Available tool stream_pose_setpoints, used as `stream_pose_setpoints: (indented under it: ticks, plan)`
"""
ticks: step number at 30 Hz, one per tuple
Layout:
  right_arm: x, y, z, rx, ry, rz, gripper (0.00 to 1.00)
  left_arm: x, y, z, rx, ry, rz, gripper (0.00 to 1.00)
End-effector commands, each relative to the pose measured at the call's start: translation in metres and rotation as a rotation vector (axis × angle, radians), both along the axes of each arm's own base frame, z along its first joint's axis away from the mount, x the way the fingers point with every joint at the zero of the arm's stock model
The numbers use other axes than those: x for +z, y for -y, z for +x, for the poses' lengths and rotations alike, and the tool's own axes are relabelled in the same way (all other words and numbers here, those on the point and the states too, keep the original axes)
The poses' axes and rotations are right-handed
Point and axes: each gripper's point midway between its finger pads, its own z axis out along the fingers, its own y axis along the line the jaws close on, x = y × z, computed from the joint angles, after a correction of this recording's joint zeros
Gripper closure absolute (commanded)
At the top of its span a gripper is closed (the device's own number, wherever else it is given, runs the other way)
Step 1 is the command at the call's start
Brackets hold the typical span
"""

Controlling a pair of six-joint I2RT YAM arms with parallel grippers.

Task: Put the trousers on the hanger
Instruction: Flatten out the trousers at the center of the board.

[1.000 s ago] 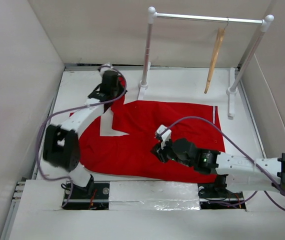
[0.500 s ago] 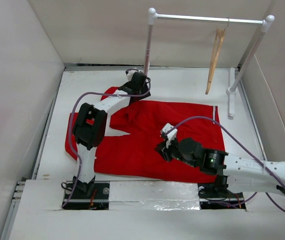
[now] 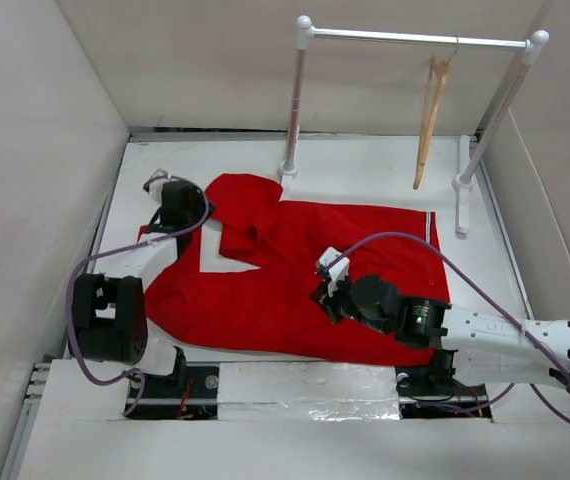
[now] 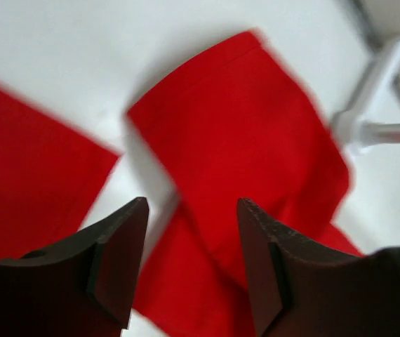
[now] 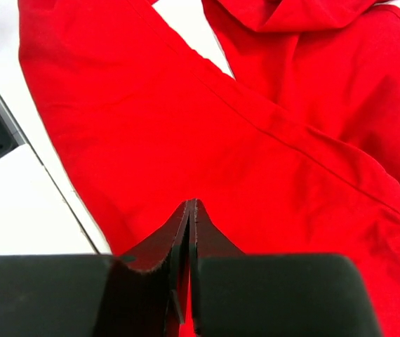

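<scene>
On the table (image 3: 365,165), laying out trousers (image 3: 295,285): left gripper (image 4: 189,217) gapes empty, right gripper (image 5: 189,205) pinched empty; next, fetch one-o'clock hanger (image 3: 430,115).

No writing, label, brand, number or sign can be read in any view; the trousers (image 3: 265,300) show only plain red cloth, and the hanger (image 3: 428,110) is too small to make out any mark
</scene>
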Motion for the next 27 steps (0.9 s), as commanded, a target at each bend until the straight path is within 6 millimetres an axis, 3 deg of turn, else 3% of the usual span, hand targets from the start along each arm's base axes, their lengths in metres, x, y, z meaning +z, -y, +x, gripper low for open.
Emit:
stream_pose_setpoints:
  ticks: [1, 3, 9, 18, 21, 24, 25, 27]
  plan:
    - [0.025, -0.010, 0.003, 0.003, 0.039, 0.065, 0.89, -0.022, 0.008, -0.013, -0.023, 0.004, -0.146, 0.48]
    - [0.022, -0.011, 0.002, 0.011, 0.032, 0.062, 0.80, -0.026, 0.010, -0.010, -0.043, 0.003, -0.183, 0.44]
    - [0.017, -0.014, -0.003, 0.039, 0.015, 0.054, 0.71, -0.041, 0.014, 0.000, -0.046, -0.032, -0.208, 0.44]
    - [0.011, -0.015, -0.005, 0.048, 0.002, 0.049, 0.69, -0.050, 0.010, 0.031, 0.001, -0.026, -0.200, 0.44]
    - [0.009, -0.015, -0.004, 0.043, -0.002, 0.042, 0.69, -0.051, 0.008, 0.041, 0.013, -0.012, -0.196, 0.50]
    - [0.008, -0.009, -0.001, 0.014, 0.001, 0.040, 0.69, -0.056, -0.003, 0.049, 0.058, -0.015, -0.169, 0.67]
    - [0.007, -0.007, 0.000, 0.003, 0.004, 0.044, 0.68, -0.053, -0.006, 0.054, 0.066, -0.007, -0.174, 0.86]
    - [0.012, -0.002, 0.000, -0.015, 0.011, 0.071, 0.69, -0.050, -0.010, 0.057, 0.069, 0.002, -0.185, 1.00]
